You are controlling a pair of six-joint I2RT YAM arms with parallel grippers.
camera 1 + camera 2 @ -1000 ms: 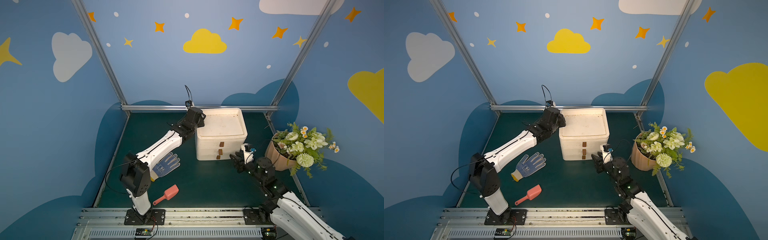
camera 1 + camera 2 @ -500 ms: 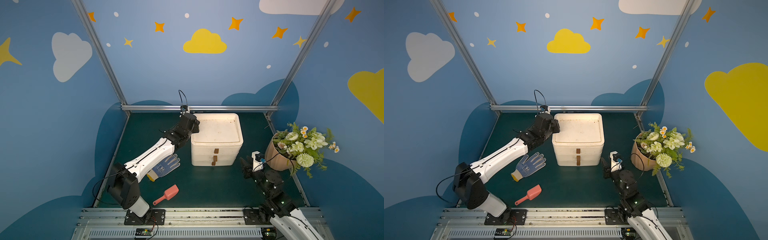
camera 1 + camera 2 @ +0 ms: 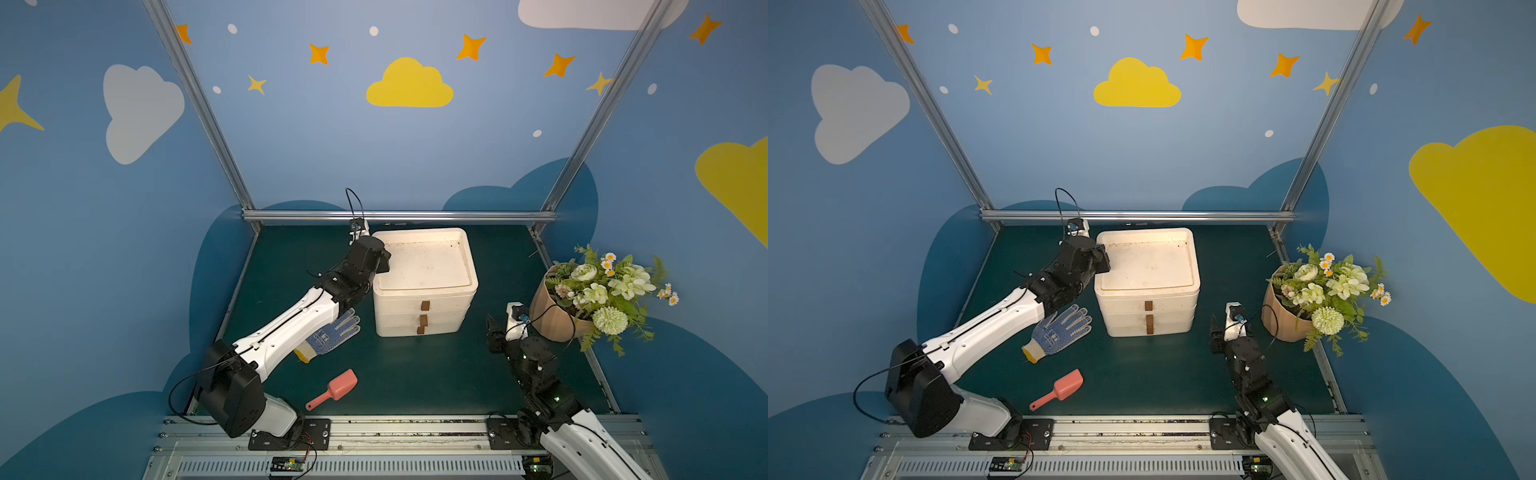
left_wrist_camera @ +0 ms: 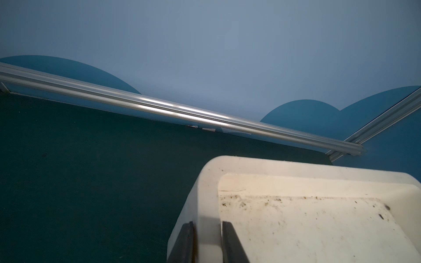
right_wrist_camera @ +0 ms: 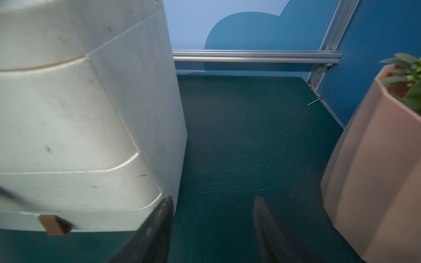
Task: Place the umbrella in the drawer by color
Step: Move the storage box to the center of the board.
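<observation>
**Me:** Zero sign of the umbrella in any view. I can't say which way it lies from either set of jaws, or how its long axis runs.

**Op:** What's on the table?

**Me:** A white three-drawer unit (image 3: 424, 266) sits centre-far with every drawer shut. A blue dotted work glove (image 3: 332, 332) and a pink scoop (image 3: 338, 388) lie left-near of it. A flower pot (image 3: 548, 316) stands at the right edge.

**Op:** Jaws?

**Me:** My left gripper (image 4: 207, 225) is pinching the unit's top rim (image 4: 206, 193) on its left side, one finger outside the wall and one inside. I read that as bracing. My right gripper (image 5: 213, 200) is spread wide and empty, low over the mat between the unit's near-right corner and the pot.

**Op:** Next move?

**Me:** My guess is opening a drawer. The right arm is nearer the fronts. The bottom brown handle (image 5: 54, 225) sits left of my right jaws, just round the corner, and the others stack above it. The drawers should pull toward the near side.

**Op:** Room?

**Me:** There is bare mat (image 3: 415, 374) from the unit's front to the near rail, which I judge is enough for the slide. The pot is close on the right, so I'd swing left. The glove and scoop are off the pull line. I can't settle the colour match, since the handles all look the same brown.
</observation>
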